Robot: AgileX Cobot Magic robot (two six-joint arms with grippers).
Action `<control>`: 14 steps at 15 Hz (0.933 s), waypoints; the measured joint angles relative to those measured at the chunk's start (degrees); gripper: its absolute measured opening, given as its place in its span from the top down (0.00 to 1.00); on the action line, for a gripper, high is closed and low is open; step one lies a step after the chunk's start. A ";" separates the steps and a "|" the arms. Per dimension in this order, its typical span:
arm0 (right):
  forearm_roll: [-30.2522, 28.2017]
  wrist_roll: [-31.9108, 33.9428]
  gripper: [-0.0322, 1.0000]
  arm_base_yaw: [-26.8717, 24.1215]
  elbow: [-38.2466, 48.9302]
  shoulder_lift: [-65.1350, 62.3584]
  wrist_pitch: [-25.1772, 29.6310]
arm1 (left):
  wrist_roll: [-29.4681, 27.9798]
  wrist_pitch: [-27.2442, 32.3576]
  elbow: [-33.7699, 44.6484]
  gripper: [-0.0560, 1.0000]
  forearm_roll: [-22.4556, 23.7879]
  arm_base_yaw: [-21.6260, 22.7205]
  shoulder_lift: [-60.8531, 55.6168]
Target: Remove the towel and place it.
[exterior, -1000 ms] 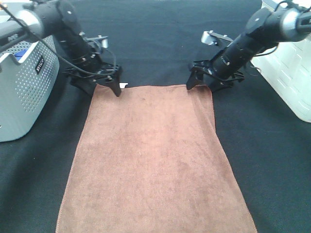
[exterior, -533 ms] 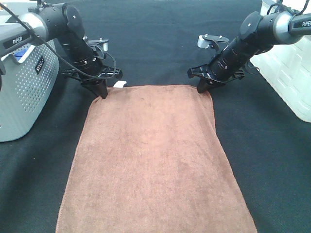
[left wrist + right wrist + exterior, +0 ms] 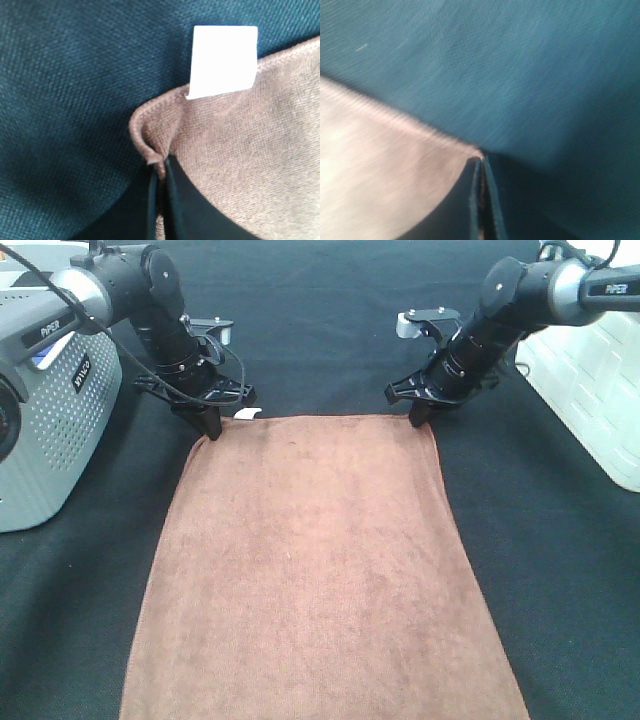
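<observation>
The brown towel point(image 3: 315, 560) lies flat on the black table cloth point(image 3: 320, 320), running from the far middle to the near edge. Its small white tag point(image 3: 247, 414) sits at the far left corner and shows in the left wrist view point(image 3: 223, 61). My left gripper point(image 3: 211, 430) is shut on the far left corner of the towel point(image 3: 240, 155). The hem is pinched between its fingers point(image 3: 175, 205). My right gripper point(image 3: 419, 421) is shut on the far right corner of the towel point(image 3: 375, 170), with the hem between its fingers point(image 3: 492, 200).
A grey perforated basket point(image 3: 45, 430) stands at the left edge. A white container point(image 3: 590, 390) stands at the right edge. The black cloth covers the table on both sides of the towel.
Both grippers have closed on the towel's far corners. The left gripper stayed about where it was. The towel's far edge now lies slightly straighter.
</observation>
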 joint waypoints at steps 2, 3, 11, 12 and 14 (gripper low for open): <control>-4.18 -0.40 0.96 0.00 -3.78 0.46 0.11 | 0.29 -0.97 -1.89 0.94 0.92 0.00 0.63; -5.27 -0.57 0.96 0.00 -5.67 0.46 0.11 | 0.63 -1.89 -2.75 0.94 1.55 0.00 0.80; -8.37 -0.29 0.96 -0.11 -9.85 0.46 -10.31 | 0.92 -17.36 -8.77 0.94 3.78 0.00 0.97; -8.31 -0.06 0.96 -0.11 -9.85 0.46 -12.03 | 0.92 -19.25 -8.77 0.94 3.78 0.00 1.03; -8.08 -0.06 0.96 -0.11 -9.85 0.57 -13.69 | 0.92 -20.97 -8.77 0.94 3.78 0.00 1.03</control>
